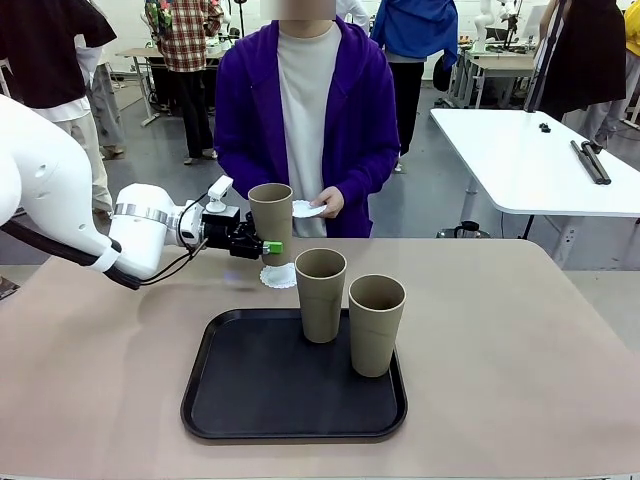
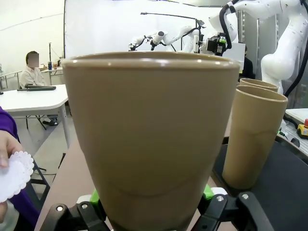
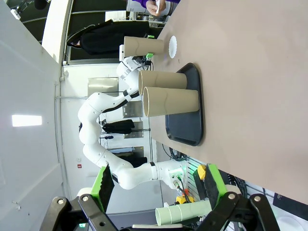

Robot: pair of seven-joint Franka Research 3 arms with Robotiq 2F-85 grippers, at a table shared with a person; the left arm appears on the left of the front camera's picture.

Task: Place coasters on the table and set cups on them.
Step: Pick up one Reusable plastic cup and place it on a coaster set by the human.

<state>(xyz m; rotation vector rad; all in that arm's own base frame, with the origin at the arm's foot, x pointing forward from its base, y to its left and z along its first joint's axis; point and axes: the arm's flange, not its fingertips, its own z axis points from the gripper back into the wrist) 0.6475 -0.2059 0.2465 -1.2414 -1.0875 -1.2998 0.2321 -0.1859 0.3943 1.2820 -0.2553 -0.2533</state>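
Observation:
My left gripper (image 1: 262,247) is shut on a khaki cup (image 1: 270,215), gripping it near its base and holding it upright just above a white lacy coaster (image 1: 278,276) on the beige table (image 1: 520,340). In the left wrist view this cup (image 2: 151,134) stands between the green pads (image 2: 208,192). Two more cups (image 1: 321,294) (image 1: 376,324) stand on the black tray (image 1: 250,400). The person's hand holds more coasters (image 1: 308,209) (image 2: 14,173) behind the lifted cup. My right gripper (image 3: 156,185) is open and holds nothing, off to the side of the table.
A person in a purple jacket (image 1: 240,120) stands at the far edge. A white table (image 1: 530,150) stands at the back right. The rolled right wrist view shows pale green cups (image 3: 183,211) stacked near the gripper.

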